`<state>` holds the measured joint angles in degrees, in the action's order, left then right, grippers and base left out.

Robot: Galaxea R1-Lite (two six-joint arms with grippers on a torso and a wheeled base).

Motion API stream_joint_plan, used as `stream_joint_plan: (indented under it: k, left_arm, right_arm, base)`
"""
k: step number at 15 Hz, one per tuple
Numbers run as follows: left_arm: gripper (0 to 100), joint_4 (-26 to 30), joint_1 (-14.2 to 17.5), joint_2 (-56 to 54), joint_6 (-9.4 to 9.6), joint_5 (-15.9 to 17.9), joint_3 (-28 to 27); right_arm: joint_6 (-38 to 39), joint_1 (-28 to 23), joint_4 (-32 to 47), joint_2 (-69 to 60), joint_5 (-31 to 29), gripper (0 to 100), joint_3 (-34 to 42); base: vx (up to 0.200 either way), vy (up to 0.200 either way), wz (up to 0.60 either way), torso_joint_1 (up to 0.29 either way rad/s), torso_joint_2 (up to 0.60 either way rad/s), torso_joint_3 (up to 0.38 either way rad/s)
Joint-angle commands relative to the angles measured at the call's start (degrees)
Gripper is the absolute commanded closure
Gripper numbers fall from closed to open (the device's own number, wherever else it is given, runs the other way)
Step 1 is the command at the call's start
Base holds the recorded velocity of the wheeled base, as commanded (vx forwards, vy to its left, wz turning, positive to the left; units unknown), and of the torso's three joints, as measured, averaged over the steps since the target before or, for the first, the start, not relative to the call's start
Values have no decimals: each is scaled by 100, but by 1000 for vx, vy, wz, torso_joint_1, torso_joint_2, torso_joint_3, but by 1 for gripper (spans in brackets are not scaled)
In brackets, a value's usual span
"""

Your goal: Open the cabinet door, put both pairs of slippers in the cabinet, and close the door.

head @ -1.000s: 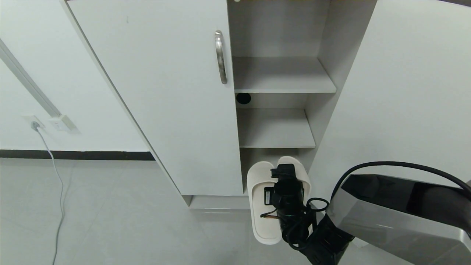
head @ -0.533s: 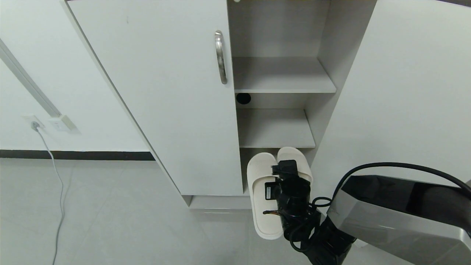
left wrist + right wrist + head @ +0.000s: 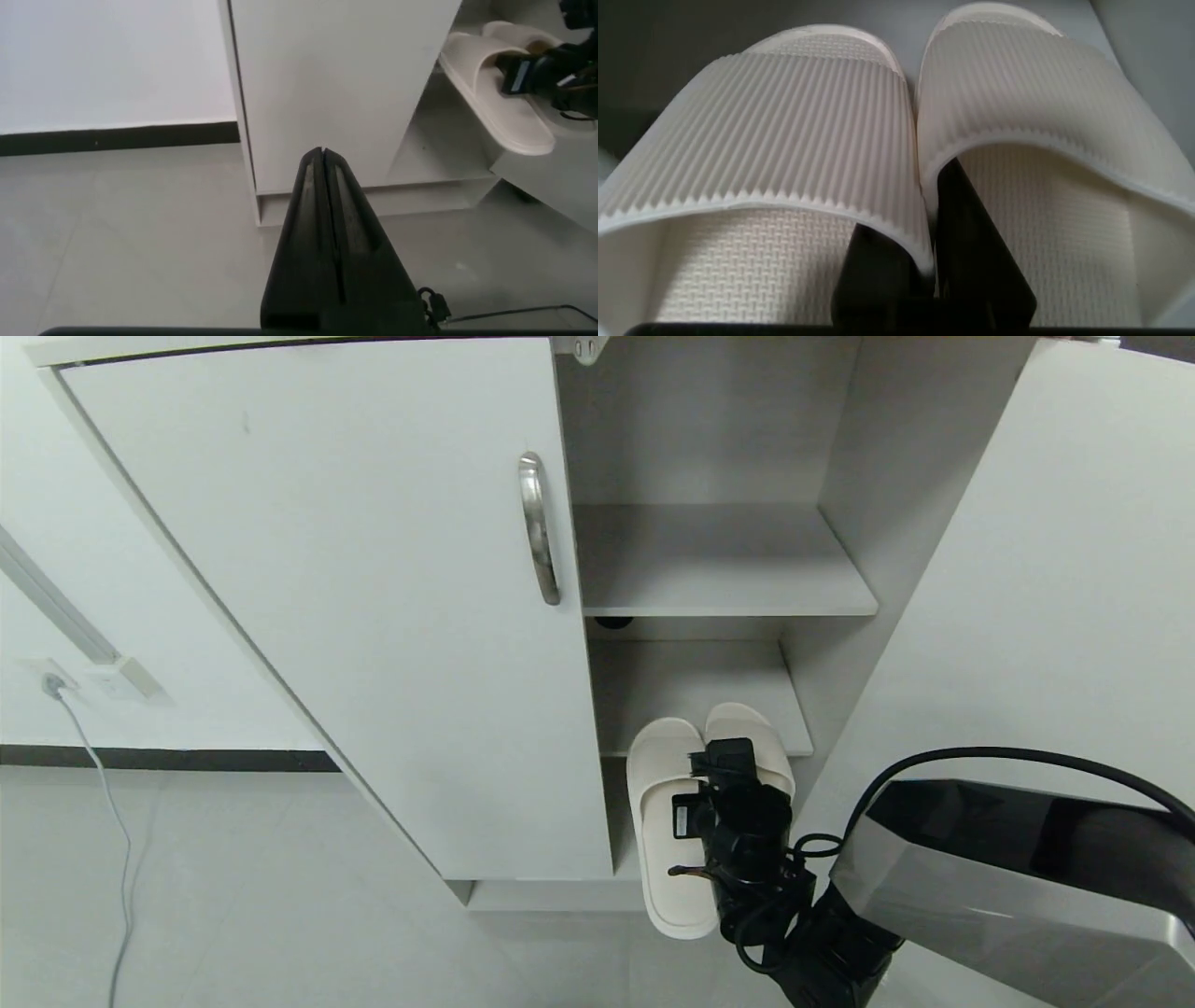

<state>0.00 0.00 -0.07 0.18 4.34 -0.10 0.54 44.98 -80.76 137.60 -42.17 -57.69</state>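
Note:
A pair of cream slippers [image 3: 665, 821] hangs side by side in front of the white cabinet's open right half, toes toward the lower shelf [image 3: 691, 686]. My right gripper [image 3: 726, 775] is shut on the slippers' inner edges, its black fingers [image 3: 878, 271] pinching the two ribbed straps together where they meet. The cabinet's right door [image 3: 1055, 597] stands open; the left door [image 3: 355, 616] with its metal handle [image 3: 539, 527] is closed. My left gripper [image 3: 321, 157] is shut on nothing, low over the floor before the left door, with the slippers [image 3: 495, 84] farther off.
An upper shelf [image 3: 709, 560] is bare. A wall socket [image 3: 51, 686] with a grey cable [image 3: 112, 821] running down to the floor is at the far left. Open grey floor [image 3: 280, 933] lies in front of the cabinet.
The head camera has shifted, so the cabinet sits lower in the picture. My right gripper has lifted the slippers a little toward the cabinet opening.

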Motion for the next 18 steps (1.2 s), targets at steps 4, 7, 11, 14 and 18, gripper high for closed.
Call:
stream_joint_plan:
  k: [4, 7, 11, 14, 18]
  left_arm:
    - [100, 0, 0, 7, 8, 5, 1]
    - [100, 0, 0, 7, 8, -3, 1]
    - [100, 0, 0, 7, -1, -3, 1]
    - [100, 0, 0, 7, -1, -3, 1]
    - [100, 0, 0, 7, -9, -3, 1]
  right_arm:
    - [-1, -42, 43, 48, 42, 100, -85]
    - [-1, -86, 43, 145, 51, 100, -85]
    - [34, -253, 377, 198, 68, 100, -340]
    - [52, -341, 755, 198, 59, 100, -665]
    - [78, -508, 1467, 426, 68, 100, -1447]
  base:
    - [100, 0, 0, 4, 2, 1]
    - [0, 0, 0, 0, 0, 0]
    - [0, 0, 0, 0, 0, 0]
    - [0, 0, 0, 0, 0, 0]
    - [0, 0, 0, 0, 0, 0]
